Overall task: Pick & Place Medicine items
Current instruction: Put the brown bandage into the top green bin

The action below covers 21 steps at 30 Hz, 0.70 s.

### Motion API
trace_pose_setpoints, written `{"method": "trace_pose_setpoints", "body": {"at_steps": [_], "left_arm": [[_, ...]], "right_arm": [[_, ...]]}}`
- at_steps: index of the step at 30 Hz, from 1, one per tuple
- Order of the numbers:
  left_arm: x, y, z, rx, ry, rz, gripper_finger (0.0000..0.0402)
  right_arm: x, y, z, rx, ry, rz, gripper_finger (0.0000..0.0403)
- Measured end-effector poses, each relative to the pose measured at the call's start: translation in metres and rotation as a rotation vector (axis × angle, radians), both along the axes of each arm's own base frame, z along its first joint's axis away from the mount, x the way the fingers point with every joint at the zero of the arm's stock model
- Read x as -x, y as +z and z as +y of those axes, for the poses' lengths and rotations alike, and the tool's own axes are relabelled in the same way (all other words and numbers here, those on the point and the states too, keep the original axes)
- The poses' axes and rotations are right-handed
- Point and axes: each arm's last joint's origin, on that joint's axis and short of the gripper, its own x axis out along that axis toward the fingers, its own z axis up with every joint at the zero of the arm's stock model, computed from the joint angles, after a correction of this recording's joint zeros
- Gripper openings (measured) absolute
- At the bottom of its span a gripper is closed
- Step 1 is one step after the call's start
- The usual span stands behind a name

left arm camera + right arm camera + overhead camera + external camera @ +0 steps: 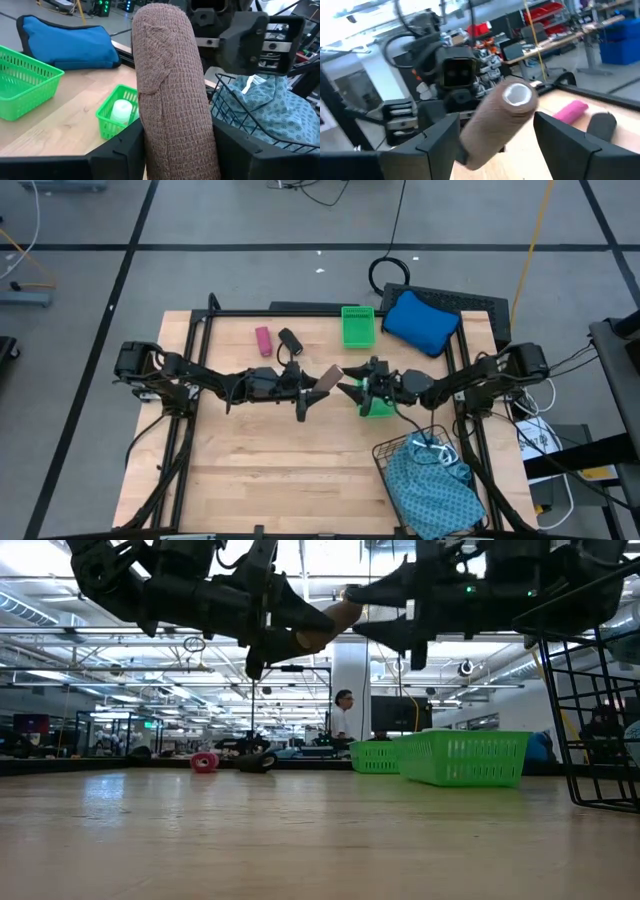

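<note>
Above the middle of the bench, the left end effector was clamped on a brown roll, holding it tilted in the air with its free end toward the right end effector. The right one's fingers stood apart on either side of that end, and contact with the roll could not be told. Below the right end effector sat a small green tray with at least 2 white vials in it. A pink roll and a black roll lay near each other on the bench's far side, left of a second green tray. A blue pouch lay right of that tray. A wire basket at the near right corner held a teal cloth.
</note>
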Motion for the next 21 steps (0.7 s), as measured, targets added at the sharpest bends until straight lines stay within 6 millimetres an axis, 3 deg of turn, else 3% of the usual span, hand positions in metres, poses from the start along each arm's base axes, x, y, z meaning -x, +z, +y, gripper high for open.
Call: {"method": "trace_pose_setpoints", "body": {"at_steps": [14,21], "left_arm": [[0.0,0.0,0.0,-0.026,-0.001,0.006,0.0188],[0.0,0.0,0.001,-0.034,0.009,0.01,0.0188]], "right_arm": [[-0.02,0.013,-0.009,-0.076,0.021,-0.01,0.0236],[-0.021,0.011,-0.01,-0.085,-0.009,0.021,0.0194]]}}
